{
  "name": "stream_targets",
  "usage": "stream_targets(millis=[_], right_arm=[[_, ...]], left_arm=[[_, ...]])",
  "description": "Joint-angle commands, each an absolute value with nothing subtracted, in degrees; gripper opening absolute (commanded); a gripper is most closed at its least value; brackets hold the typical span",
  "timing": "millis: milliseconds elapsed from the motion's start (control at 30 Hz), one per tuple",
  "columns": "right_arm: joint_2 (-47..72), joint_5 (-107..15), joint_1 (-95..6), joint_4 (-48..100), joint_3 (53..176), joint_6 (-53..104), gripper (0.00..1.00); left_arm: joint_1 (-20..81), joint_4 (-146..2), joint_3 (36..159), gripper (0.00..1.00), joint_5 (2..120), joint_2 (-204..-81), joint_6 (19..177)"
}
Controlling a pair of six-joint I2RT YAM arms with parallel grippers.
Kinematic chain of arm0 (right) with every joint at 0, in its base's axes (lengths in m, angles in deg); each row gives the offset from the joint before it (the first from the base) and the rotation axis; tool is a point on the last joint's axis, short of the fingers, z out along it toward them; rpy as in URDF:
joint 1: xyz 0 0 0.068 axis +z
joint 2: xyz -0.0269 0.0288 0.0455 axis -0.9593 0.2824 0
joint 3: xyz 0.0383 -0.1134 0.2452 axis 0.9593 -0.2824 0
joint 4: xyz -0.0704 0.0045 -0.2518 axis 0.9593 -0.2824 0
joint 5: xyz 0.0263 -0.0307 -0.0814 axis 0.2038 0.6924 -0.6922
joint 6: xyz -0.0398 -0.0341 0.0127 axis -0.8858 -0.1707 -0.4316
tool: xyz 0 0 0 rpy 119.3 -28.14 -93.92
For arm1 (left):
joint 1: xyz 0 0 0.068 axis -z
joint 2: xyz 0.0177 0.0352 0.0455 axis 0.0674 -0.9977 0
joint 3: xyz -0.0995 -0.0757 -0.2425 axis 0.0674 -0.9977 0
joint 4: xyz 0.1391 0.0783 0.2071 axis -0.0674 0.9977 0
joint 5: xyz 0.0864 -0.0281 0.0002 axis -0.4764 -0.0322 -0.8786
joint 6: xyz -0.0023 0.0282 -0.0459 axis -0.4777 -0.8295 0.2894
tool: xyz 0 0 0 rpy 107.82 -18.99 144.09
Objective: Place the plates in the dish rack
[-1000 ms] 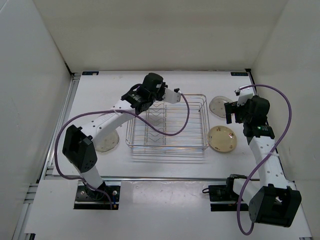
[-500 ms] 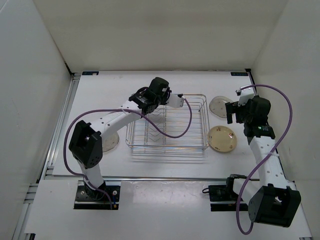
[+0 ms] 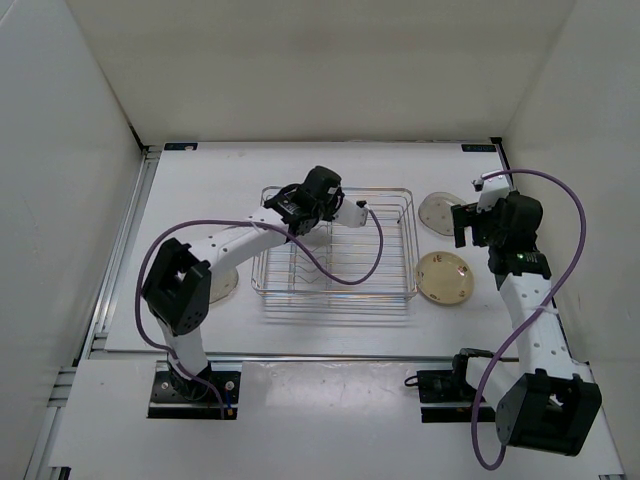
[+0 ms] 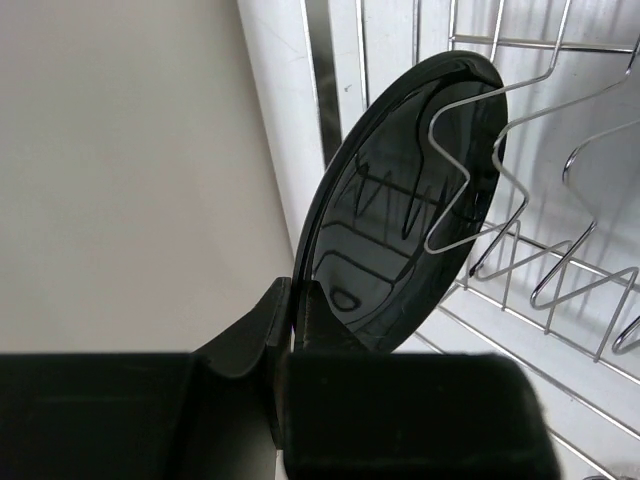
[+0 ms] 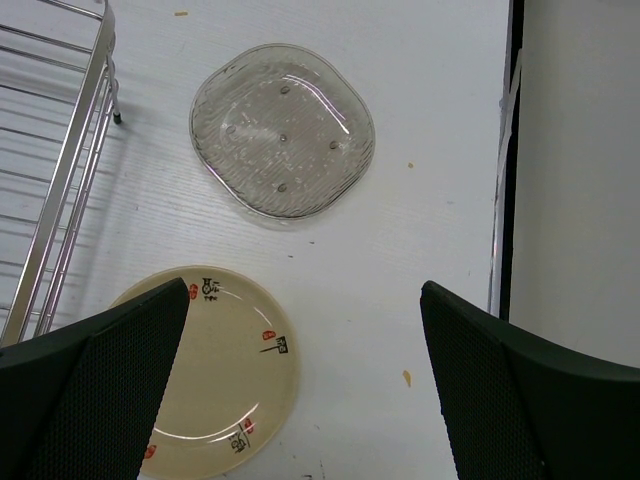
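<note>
My left gripper [image 4: 293, 310] is shut on the rim of the glossy black plate [image 4: 400, 220]. It holds the plate on edge among the zigzag prongs at the back left of the chrome dish rack [image 3: 412, 250]. One prong crosses the plate's face. In the top view this gripper [image 3: 292, 204] is over the rack's back left corner. My right gripper [image 5: 303, 290] is open and empty above the table right of the rack. A clear plate [image 5: 282, 130] lies ahead of it and a cream-tan plate [image 5: 210, 370] lies below its left finger. Another clear plate [image 3: 216, 284] lies left of the rack, partly under my left arm.
The rack's right wall [image 5: 62, 200] shows at the left of the right wrist view. A black rail [image 5: 505, 150] runs along the table's right edge, with a white wall beyond it. White walls enclose the table at the back and on both sides.
My left gripper has moved right and lower with the black plate, from the rack's back left toward its prongs. The right arm has not moved.
</note>
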State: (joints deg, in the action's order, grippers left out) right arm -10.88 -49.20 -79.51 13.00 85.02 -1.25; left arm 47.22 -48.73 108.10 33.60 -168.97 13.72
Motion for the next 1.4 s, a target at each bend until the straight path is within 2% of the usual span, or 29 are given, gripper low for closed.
stream_targets(millis=[0,533,600,633,733,1000,1133,1167,1300,1367], right_arm=[[-12.23,-48.00,-79.93,14.19,84.53,-0.40,1.00],[-13.29,-46.25,-80.98,13.66,84.00,-0.40,1.00],[-13.29,-46.25,-80.98,13.66,84.00,-0.40,1.00],[-13.29,-46.25,-80.98,13.66,84.00,-0.40,1.00],[-13.29,-46.25,-81.51,13.66,84.00,0.13,1.00],[-13.29,-46.25,-81.51,13.66,84.00,0.13,1.00],[-13.29,-46.25,-81.51,13.66,84.00,0.13,1.00],[-13.29,-46.25,-81.51,13.66,84.00,0.13,1.00],[-13.29,-46.25,-81.51,13.66,84.00,0.13,1.00],[-13.29,-46.25,-81.51,13.66,84.00,0.13,1.00]], left_arm=[[47.55,-49.73,107.91,0.10,33.88,-168.92,14.95],[47.55,-49.73,107.29,0.10,34.42,-171.04,16.53],[47.55,-49.73,107.29,0.18,34.42,-171.04,16.53],[47.55,-49.73,107.29,0.26,33.89,-171.04,16.53],[47.55,-49.73,107.29,0.33,33.89,-171.56,16.53],[47.55,-49.73,108.44,0.34,32.83,-171.04,17.67],[47.55,-49.73,109.05,0.50,32.83,-168.58,19.08],[47.55,-49.73,109.05,0.61,32.22,-168.05,19.95],[47.55,-49.73,109.67,0.78,30.99,-163.84,22.41],[47.55,-49.73,109.67,0.82,30.37,-161.99,24.35]])
